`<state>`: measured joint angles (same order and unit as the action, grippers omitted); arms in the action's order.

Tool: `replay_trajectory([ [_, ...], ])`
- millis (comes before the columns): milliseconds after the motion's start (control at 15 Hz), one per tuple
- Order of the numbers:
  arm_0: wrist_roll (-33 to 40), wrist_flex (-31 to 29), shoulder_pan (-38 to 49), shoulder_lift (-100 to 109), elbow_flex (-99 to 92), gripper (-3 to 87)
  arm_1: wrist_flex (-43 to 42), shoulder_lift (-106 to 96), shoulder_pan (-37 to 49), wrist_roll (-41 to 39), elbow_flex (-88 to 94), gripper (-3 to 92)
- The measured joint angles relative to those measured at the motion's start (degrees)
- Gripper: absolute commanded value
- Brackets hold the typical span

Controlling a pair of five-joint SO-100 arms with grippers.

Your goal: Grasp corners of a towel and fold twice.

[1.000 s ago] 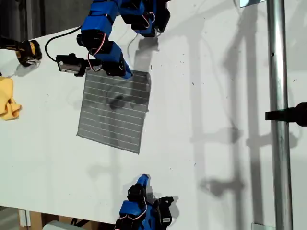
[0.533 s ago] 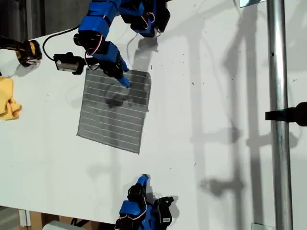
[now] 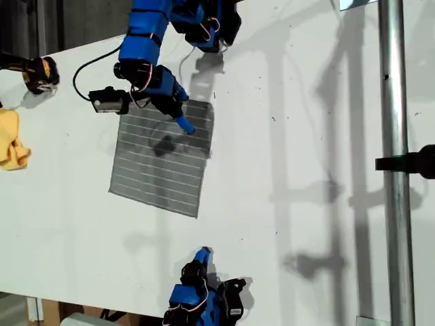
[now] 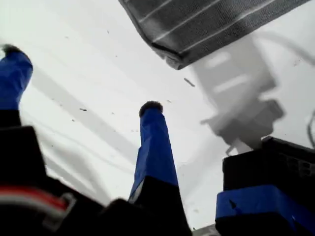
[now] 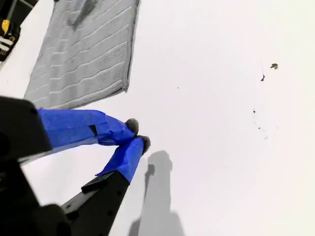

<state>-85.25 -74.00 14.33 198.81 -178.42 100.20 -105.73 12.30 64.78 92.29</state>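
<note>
Nearest you, at the exterior view's bottom edge, my second gripper (image 3: 203, 255) sits w/ its blue-taped fingers (image 5: 115, 130) pressed together, holding nothing. The tips are dark & fuzzy-looking, and its base is cut off by the frame. It's over bare white table (image 3: 292, 136), a smooth matte top w/ a few dark specks.

Further in is the towel (image 3: 160, 163). It lies flat on the table towards the exterior view's left, approx. rectangular. It's soft grey fabric w/ thin white stripes, evenly spaced, and a thicker hem along the edges. Its nearest corner (image 5: 124, 88) is well apart from my second gripper.

At the towel's far end, my first gripper (image 3: 182, 124) hangs over the cloth near the far edge, casting a dark shadow on the stripes. In its wrist view the fingers (image 4: 153, 142) are spread wide, nothing between them. One finger is half out of frame & blurred. Neither tip touches the fabric.

Farthest, at the exterior view's left edge, is a crumpled yellow cloth (image 3: 10, 139), partly cut off. Down the exterior view's right runs a shiny metal pole (image 3: 394, 136).
</note>
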Motion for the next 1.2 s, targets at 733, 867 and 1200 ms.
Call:
replay_trajectory([
  [733, 0.00, 0.00, 0.00, 0.00, 0.00, 0.3, -28.74, -0.44, 1.58, 1.58, 30.23, 37.7],
  [867, 0.00, 0.00, 0.00, 0.00, 0.00, 0.3, -30.67, 3.69, 1.93, 1.85, 30.32, 37.6],
  [1200, 0.00, 0.00, 0.00, 0.00, 0.00, 0.5, -33.22, 10.90, 3.96, 2.29, 30.23, 35.6],
])
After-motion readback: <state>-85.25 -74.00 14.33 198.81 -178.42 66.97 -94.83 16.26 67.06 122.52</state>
